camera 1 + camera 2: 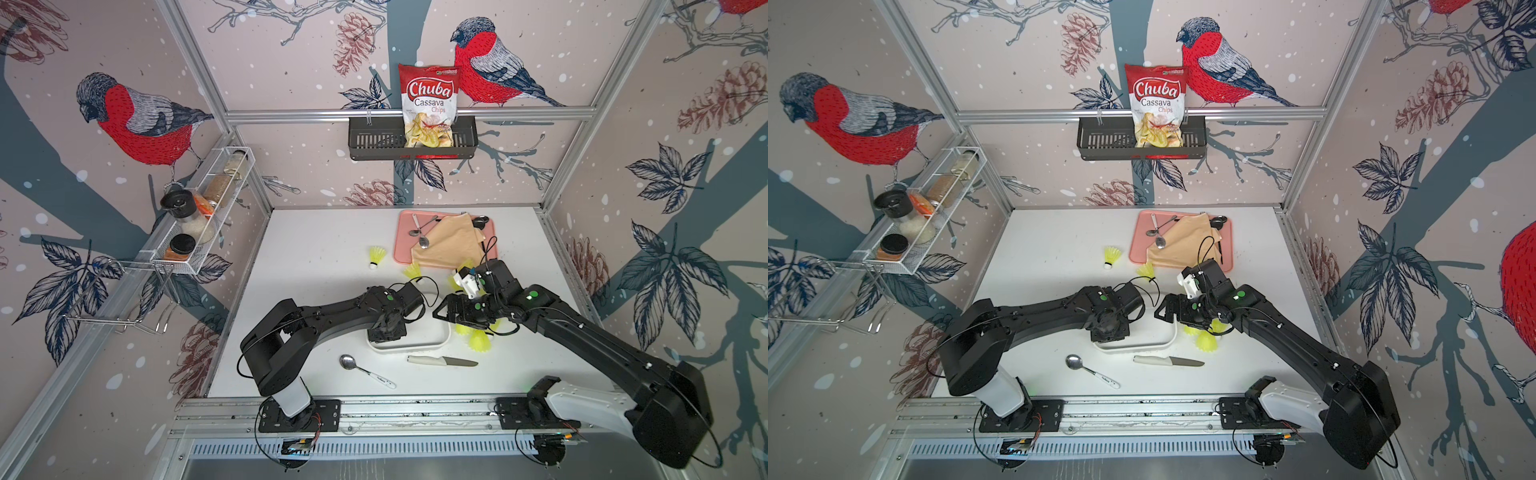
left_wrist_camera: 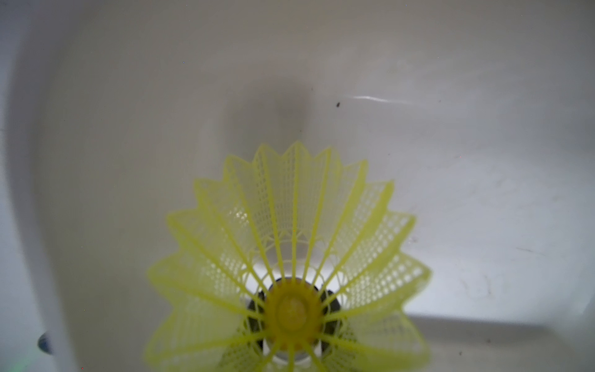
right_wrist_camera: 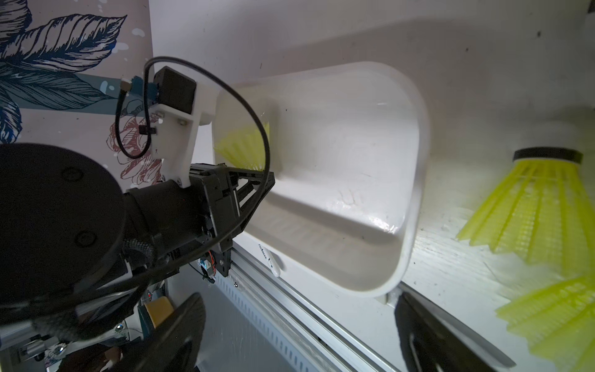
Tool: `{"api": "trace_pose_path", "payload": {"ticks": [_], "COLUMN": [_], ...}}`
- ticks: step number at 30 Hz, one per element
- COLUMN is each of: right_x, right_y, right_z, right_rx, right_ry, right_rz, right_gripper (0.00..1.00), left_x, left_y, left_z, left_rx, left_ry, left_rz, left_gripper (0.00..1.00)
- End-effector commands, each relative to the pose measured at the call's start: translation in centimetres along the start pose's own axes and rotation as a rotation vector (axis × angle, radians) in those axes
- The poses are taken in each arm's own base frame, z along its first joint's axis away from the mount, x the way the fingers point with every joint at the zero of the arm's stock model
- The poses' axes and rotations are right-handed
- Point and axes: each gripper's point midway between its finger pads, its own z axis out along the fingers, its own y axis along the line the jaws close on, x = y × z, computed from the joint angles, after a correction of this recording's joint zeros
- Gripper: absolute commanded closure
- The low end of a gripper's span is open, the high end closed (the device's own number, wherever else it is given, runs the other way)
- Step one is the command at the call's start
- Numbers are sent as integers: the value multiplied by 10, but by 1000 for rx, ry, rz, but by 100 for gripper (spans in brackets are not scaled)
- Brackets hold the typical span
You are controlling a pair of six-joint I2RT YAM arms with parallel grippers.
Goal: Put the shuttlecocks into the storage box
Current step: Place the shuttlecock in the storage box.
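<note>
Nearest on tabletop (image 1: 311,291): spoon (image 1: 363,371) at left, knife (image 1: 442,361) just near of storage box (image 1: 415,348). L claw (image 1: 387,332) points down into the box's left part, closed on a shuttlecock (image 2: 289,257) by its tip end, skirt flaring back up toward the wrist. That one hangs over the box floor, inside the walls, and is the only thing seen in the box. R claw (image 1: 439,311) hovers just right of the box, aimed left at it, jaws wide apart w/ nothing btwn. Under & just right of R claw, loose shuttlecocks (image 1: 478,343) sit in a cluster on the tabletop beside the box's right end, outside it. Farther, far shuttlecocks (image 1: 376,255) lie apart mid-tabletop; a few more partly hidden behind R arm. Far right: pink tray (image 1: 401,253) holding spoons (image 1: 419,235) & beige cloth (image 1: 453,245). Back wall: black basket (image 1: 374,141) w/ chips bag (image 1: 430,104)
</note>
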Motion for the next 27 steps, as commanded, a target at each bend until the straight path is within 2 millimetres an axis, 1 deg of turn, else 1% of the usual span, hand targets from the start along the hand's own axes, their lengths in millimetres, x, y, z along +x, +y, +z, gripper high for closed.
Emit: {"api": "trace_pose_path", "payload": {"ticks": [1,8,14,17,21,27], "right_x": [-1,-6,-8,-9,-10,-11], "right_y": [7,4,3,3,3,1], "right_z": [0,0,1,1,1,0], "right_rx": [-42,-33,-24,-17,-12,-1], "right_ry": [-3,-15,-18,-19,-20,-27], "right_rz": [3,13,12,12,13,14], "right_gripper": [7,7,7,7,7,7], "left_x": [-1,-1,-1,-2,-3,-9], "left_y": [6,9,10,11,10,10], "left_z": [0,1,-1,-2,-4,-16], "left_rx": [-36,-59,-66,-71,-68,-65], "left_ry": [-9,-5,-7,-7,-14,-40], "left_rz": [27,39,37,40,43,35], "left_gripper": [75,72,62,59,58,58]}}
